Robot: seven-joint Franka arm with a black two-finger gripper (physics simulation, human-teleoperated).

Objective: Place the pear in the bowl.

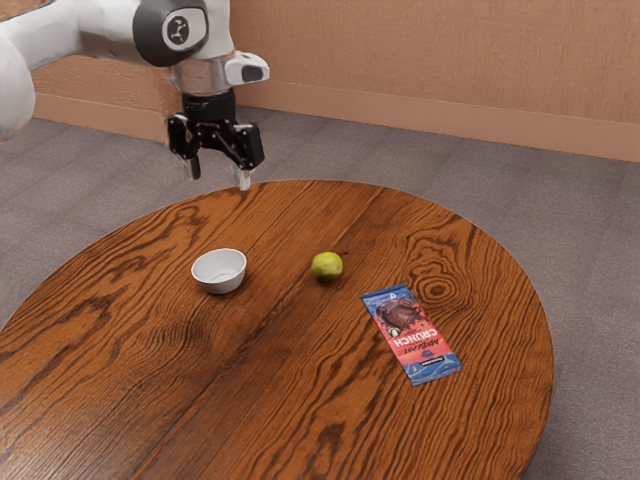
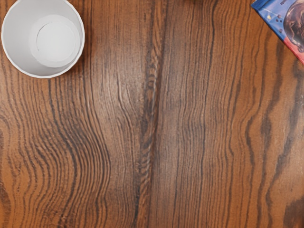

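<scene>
white bowl (image 1: 219, 272), yellowish-green pear (image 1: 327, 266), brown table (image 1: 230, 400) (swirled with dark grain), blue-and-red wrapper (image 1: 412, 338)

From here the table (image 1: 215, 385) looks like grained wood with a soft sheen; the bowl (image 1: 220, 273) is smooth, ceramic or plastic, I can't tell which; the pear (image 1: 327, 266) has faintly glossy skin; the chocolate wrapper (image 1: 411, 335) looks like smooth printed film; the gripper (image 1: 218, 174) seems hard and slightly shiny; the floor (image 1: 400, 170) looks matt, like carpet.

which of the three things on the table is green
The pear: it sits between the bowl and the chocolate packet in the exterior view. The bowl is plain white, and the packet is mainly blue and red.
</scene>
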